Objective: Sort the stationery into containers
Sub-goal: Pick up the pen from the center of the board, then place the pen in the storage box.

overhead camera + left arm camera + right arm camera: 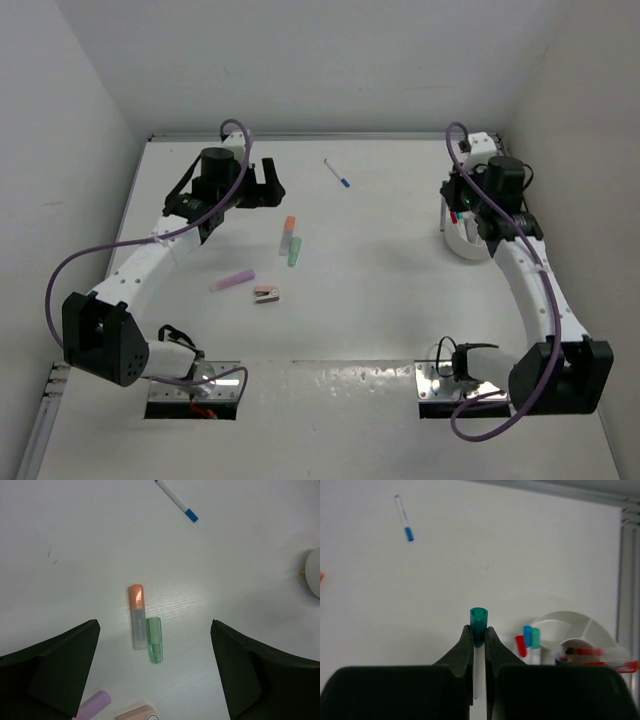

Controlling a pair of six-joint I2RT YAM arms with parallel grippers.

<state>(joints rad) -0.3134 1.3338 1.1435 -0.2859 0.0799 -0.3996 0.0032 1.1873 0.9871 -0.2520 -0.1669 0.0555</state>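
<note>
right hand: clenched, grasping the teal-capped pen just under its cap; hangs just beside the white tub, on its left side.
teal-capped pen: pinched between the right hand's fingers, with the cap end poking past the fingertips and the white barrel running back between them; outside the white tub, just left of its rim.
white tub: sits on the tabletop at the right, towards the far corner; round, split into compartments by inner walls.
three stored pens: stand side by side at the white tub's left rim, caps red, blue and teal; compartment not clear.
red-capped pens: lie towards the white tub's right side, blurred.
left hand: released, fingers spread wide, grasping nothing; hovers over the tabletop, well left of the white tub.
orange highlighter: lies flat, well left of the white tub; shows in the gap between the left hand's fingers in the wrist view, touched by neither.
green highlighter: lies flat in that same gap, a shade nearer the white tub than the orange highlighter.
pink highlighter: lies farther from the white tub, by the left hand's left finger in the wrist view.
pinkish-brown block: lies just on the tub side of the pink highlighter.
blue-capped pen: lies alone towards the far wall, well left of the white tub, apart from both hands.
</note>
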